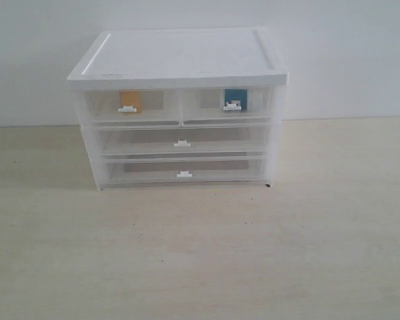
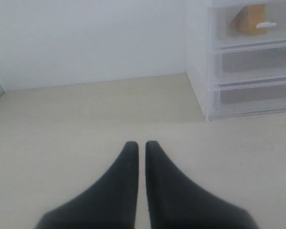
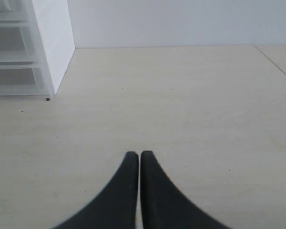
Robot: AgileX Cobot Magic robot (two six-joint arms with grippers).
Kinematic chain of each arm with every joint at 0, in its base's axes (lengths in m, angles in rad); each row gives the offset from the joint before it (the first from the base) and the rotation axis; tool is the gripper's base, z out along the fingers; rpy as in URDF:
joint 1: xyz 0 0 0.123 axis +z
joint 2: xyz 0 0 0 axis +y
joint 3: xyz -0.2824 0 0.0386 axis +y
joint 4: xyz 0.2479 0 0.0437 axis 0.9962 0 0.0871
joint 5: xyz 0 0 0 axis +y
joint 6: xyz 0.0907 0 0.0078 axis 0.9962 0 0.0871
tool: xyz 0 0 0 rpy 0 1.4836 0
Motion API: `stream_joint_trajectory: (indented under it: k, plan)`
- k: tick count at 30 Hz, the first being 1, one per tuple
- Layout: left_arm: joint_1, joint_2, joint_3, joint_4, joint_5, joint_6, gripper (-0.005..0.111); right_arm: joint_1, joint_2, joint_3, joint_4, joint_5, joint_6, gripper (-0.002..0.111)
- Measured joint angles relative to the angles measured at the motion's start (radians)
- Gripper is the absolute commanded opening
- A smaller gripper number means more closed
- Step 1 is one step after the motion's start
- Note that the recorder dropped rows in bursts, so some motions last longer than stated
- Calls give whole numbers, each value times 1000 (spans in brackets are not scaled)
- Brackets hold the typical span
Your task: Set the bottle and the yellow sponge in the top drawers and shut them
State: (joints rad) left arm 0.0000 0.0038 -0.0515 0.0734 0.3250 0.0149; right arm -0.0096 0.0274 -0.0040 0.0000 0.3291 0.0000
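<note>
drawers (image 1: 155, 108), two top ones shut, one sponge (image 1: 130, 101), one bottle (image 1: 235, 98) inside; left pincer (image 2: 137, 145), right pincer (image 3: 134, 155) together

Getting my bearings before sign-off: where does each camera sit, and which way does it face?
Exterior: off the arms, a little above, facing the cabinet drawer fronts; yellow sponge and bottle inside the top drawers; no arm shows.
Left wrist: on the left arm, looking past the shut left gripper across the table to the wall, cabinet front at an angle.
Right wrist: on the right arm, past the shut right gripper, over table to the cabinet's side.
Shared: exterior and left wrist both show the yellow sponge in its drawer.
</note>
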Motion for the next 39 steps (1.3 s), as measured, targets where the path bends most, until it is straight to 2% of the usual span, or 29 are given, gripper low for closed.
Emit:
stream_joint_trajectory:
  k: [7, 39]
  plan:
    - [0, 0, 48, -6, -32, 0, 4, 0, 0, 0, 0, 0, 0, 0]
    - [0, 0, 48, -29, -45, 0, 4, 0, 0, 0, 0, 0, 0, 0]
